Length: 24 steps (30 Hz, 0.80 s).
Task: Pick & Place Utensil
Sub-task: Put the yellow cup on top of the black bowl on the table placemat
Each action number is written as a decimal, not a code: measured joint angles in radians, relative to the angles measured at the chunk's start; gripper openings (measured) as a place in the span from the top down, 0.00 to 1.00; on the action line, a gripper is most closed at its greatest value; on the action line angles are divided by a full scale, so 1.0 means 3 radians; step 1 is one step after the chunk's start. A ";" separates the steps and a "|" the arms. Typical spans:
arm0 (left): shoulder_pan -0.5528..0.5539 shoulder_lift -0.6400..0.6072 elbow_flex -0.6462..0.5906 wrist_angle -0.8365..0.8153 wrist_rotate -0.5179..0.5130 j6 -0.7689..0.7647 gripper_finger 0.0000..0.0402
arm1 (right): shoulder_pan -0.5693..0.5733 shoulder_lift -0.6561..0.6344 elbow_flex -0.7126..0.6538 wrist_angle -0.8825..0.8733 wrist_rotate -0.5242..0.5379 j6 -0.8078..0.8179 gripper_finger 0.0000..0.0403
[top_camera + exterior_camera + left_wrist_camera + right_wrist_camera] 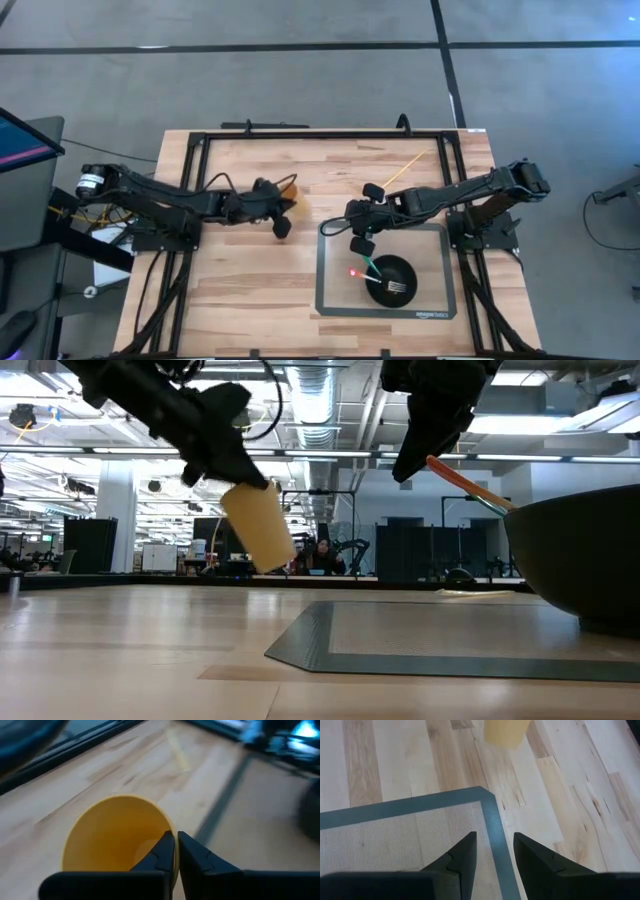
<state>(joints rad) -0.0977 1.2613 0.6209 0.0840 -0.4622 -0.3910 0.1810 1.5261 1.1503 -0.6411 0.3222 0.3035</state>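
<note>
Fingers pinched on a cup rim, utensil far off.
My left fingers [175, 851] clamp the yellow cup's [117, 837] wall above the desk [250, 290]; the utensil [383, 276] lies in the black bowl [392, 282], near my half-open, empty right fingers [492, 851].

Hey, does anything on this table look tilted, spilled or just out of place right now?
The yellow cup is off the table and tilted, pinched at its rim by the shut left gripper. Nothing looks spilled. The fork leans in the black bowl on the grey mat, near the right gripper.
</note>
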 joint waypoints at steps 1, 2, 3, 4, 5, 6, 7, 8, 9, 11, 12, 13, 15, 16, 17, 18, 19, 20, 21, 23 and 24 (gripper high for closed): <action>-0.0050 0.0000 0.0000 0.0080 0.0036 0.0091 0.96 | 0.0000 0.0000 0.0000 0.0000 0.0000 0.0000 0.70; -0.0096 0.0000 0.0000 0.0153 0.0061 0.0169 0.96 | 0.0000 0.0000 0.0000 0.0000 -0.0001 0.0000 0.70; -0.0142 0.0000 0.0000 0.0217 0.0069 0.0232 0.96 | 0.0000 0.0000 0.0000 0.0000 -0.0003 0.0000 0.70; -0.0186 0.0000 0.0000 0.0275 0.0076 0.0267 0.97 | 0.0000 0.0000 0.0000 0.0000 -0.0004 0.0000 0.69; -0.0227 0.0000 0.0000 0.0334 0.0076 0.0319 0.97 | 0.0000 0.0000 0.0000 0.0000 -0.0005 0.0000 0.69; -0.0265 0.0000 0.0000 0.0393 0.0075 0.0360 0.97 | 0.0000 -0.0001 0.0000 0.0000 -0.0009 0.0000 0.69; -0.0302 0.0000 0.0000 0.0450 0.0074 0.0410 0.97 | 0.0000 0.0000 0.0000 0.0000 -0.0010 0.0000 0.69; -0.0339 0.0000 0.0000 0.0496 0.0074 0.0453 0.97 | 0.0000 -0.0001 0.0000 0.0000 -0.0012 0.0000 0.70; -0.0375 0.0000 0.0000 0.0540 0.0074 0.0511 0.97 | 0.0000 -0.0001 0.0000 0.0000 -0.0015 0.0000 0.70; -0.0445 0.0000 0.0000 0.0622 0.0075 0.0619 0.97 | 0.0000 -0.0001 0.0000 -0.0001 -0.0023 0.0000 0.69; -0.0473 0.0000 0.0000 0.0648 0.0075 0.0673 0.97 | 0.0000 -0.0001 0.0000 0.0000 -0.0023 0.0001 0.69; -0.0500 0.0000 0.0000 0.0674 0.0077 0.0703 0.97 | 0.0000 -0.0001 0.0000 -0.0001 -0.0023 0.0001 0.69; -0.0534 0.0000 0.0000 0.0722 0.0077 0.0759 0.98 | 0.0000 -0.0001 0.0000 0.0000 -0.0024 0.0004 0.70; -0.0547 0.0000 0.0000 0.0736 0.0075 0.0765 0.98 | 0.0000 -0.0001 0.0000 0.0000 -0.0026 0.0003 0.70; -0.0552 0.0000 0.0000 0.0740 0.0077 0.0766 0.97 | 0.0006 -0.0001 0.0000 -0.0002 -0.0033 0.0003 0.70; -0.0552 0.0000 0.0000 0.0745 0.0097 0.0767 0.97 | 0.0010 -0.0001 -0.0001 -0.0006 -0.0034 0.0003 0.69; -0.0551 0.0000 0.0001 0.0750 0.0154 0.0766 0.97 | 0.0017 -0.0001 -0.0001 -0.0006 -0.0034 0.0004 0.69; -0.0547 0.0000 0.0007 0.0748 0.0196 0.0766 0.97 | 0.0028 -0.0002 -0.0001 -0.0007 -0.0034 0.0003 0.69; -0.0543 0.0004 0.0024 0.0746 0.0227 0.0766 0.98 | 0.0029 -0.0009 -0.0001 -0.0012 -0.0034 0.0003 0.69; -0.0543 0.0040 0.0104 0.0751 0.0243 0.0778 0.98 | 0.0032 -0.0033 -0.0001 -0.0043 -0.0034 0.0004 0.70; -0.0543 0.0060 0.0147 0.0753 0.0247 0.0812 0.98 | 0.0032 -0.0036 -0.0001 -0.0046 -0.0034 0.0004 0.70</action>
<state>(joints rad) -0.2607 1.2794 0.6650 0.3099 -0.3881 -0.1473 0.1905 1.5154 1.1500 -0.6549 0.3119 0.3046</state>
